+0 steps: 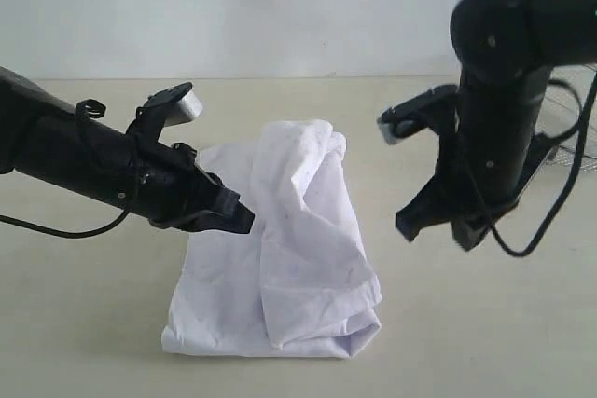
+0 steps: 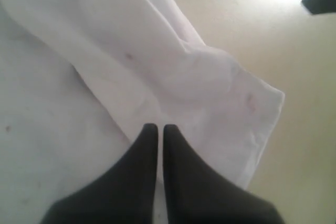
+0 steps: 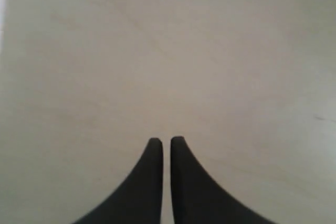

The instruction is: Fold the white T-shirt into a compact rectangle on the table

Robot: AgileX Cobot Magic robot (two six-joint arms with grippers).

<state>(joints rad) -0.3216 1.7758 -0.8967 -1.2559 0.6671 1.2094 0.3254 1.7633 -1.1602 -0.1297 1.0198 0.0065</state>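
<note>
Shirt (image 1: pixel 298 258) lies bunched mid-fold, left gripper (image 2: pixel 157 127) closed at its left edge, hovering above the cloth, holding none, right gripper (image 3: pixel 165 140) closed empty over table (image 1: pixel 485 333), out of the way

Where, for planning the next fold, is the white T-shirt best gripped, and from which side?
Probably the raised upper right corner of the white T-shirt, approached from the exterior view's right: the cloth stands bunched up there, with bare table beside it.

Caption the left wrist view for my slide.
Left gripper, jaws shut, over the rumpled white T-shirt on the table.
</note>
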